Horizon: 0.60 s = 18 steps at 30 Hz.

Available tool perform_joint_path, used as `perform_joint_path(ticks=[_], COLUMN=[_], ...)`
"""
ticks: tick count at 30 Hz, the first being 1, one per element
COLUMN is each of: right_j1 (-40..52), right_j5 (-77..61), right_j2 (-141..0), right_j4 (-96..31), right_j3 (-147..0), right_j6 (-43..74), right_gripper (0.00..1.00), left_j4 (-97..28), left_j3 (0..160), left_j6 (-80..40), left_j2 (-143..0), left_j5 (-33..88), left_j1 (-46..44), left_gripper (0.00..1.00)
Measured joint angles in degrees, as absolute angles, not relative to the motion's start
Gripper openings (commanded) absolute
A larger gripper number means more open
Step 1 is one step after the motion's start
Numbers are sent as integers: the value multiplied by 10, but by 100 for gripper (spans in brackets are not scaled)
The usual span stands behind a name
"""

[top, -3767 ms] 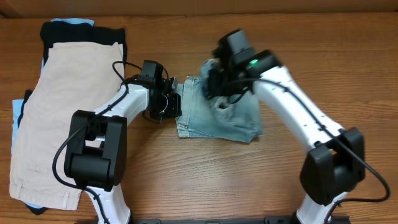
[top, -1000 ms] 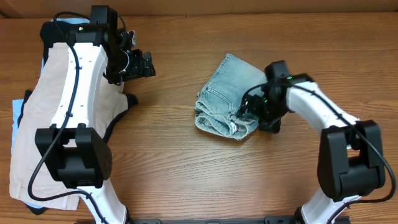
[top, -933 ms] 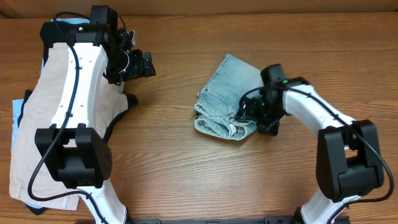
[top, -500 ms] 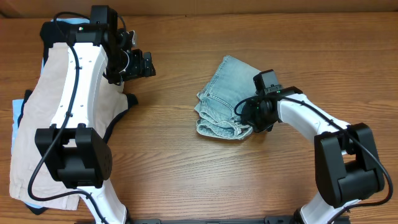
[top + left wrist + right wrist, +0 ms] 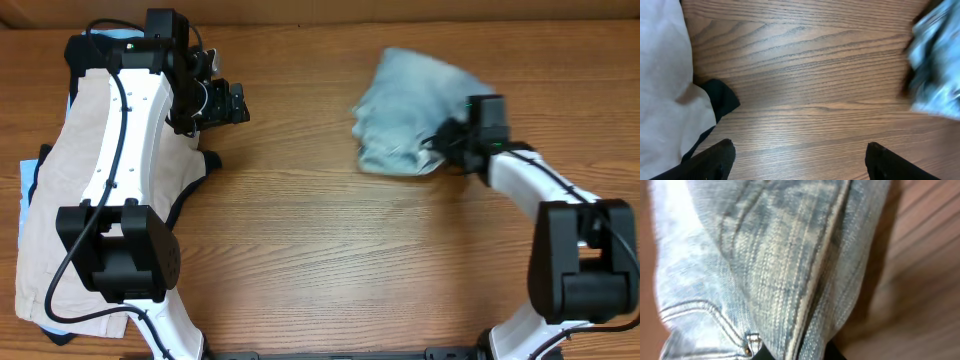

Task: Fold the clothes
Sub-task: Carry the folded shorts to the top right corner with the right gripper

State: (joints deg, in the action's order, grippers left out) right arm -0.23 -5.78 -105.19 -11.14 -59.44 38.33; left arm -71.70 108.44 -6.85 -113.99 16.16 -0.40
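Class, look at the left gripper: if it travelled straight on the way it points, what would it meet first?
Probably bare table: the left gripper stands open over wood, with the denim shorts off to one side. Depth is unclear.

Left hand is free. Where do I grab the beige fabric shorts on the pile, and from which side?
I'd pinch the beige fabric shorts at their edge facing the bare wooden table, approaching from that side, where the open left hand hovers. That edge lies flat and exposed on top; avoid the black garment poking out beneath.
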Motion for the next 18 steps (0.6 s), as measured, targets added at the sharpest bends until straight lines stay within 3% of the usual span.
perform_joint_path(ticks=[9, 18], right_j1=[-147, -156], right_j5=[-11, 19], right_j2=[-1107, -1256], right_j4=[105, 318], right_j3=[-592, -622], right_j6=[418, 476], right_gripper=[4, 4], left_j4=[-714, -701], left_j3=[1084, 1084], left_j6=[-69, -69], left_j2=[-1140, -1140], left_j5=[150, 147], left_j1=[-14, -31], left_gripper=[84, 83])
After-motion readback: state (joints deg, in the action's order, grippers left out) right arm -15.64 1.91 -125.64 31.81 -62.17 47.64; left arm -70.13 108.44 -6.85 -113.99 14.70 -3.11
